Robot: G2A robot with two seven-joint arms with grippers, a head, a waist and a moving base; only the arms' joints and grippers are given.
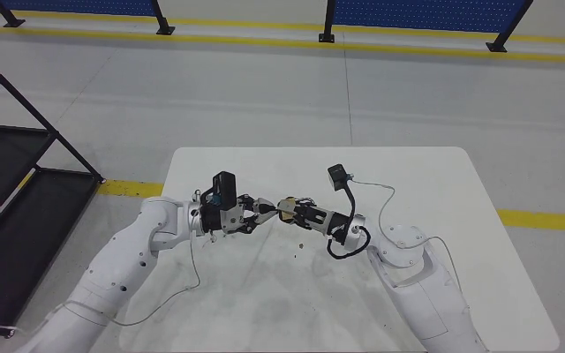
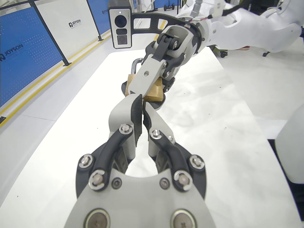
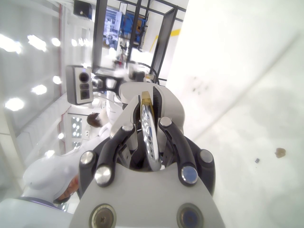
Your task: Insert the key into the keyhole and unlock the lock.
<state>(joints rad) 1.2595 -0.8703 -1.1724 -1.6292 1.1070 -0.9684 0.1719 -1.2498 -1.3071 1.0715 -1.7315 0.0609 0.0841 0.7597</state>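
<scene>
A brass padlock (image 2: 155, 90) with a silver shackle (image 2: 134, 65) hangs above the middle of the white table (image 1: 397, 176). My right gripper (image 1: 291, 210) is shut on its body. In the right wrist view the padlock (image 3: 147, 122) sits edge-on between that gripper's fingers (image 3: 166, 110). My left gripper (image 2: 142, 102) faces it from the opposite side, shut, with its tips against the lock's lower end. The key is pinched between the left pads (image 2: 135, 110) and almost wholly hidden. In the top view the left gripper (image 1: 261, 213) meets the padlock (image 1: 286, 208) tip to tip.
A black metal rack (image 1: 26, 194) stands off the table's left side. Blue barrier panels (image 1: 424, 11) and a yellow floor line (image 1: 265, 25) run along the back. A brown speck (image 3: 280, 152) lies on the table surface.
</scene>
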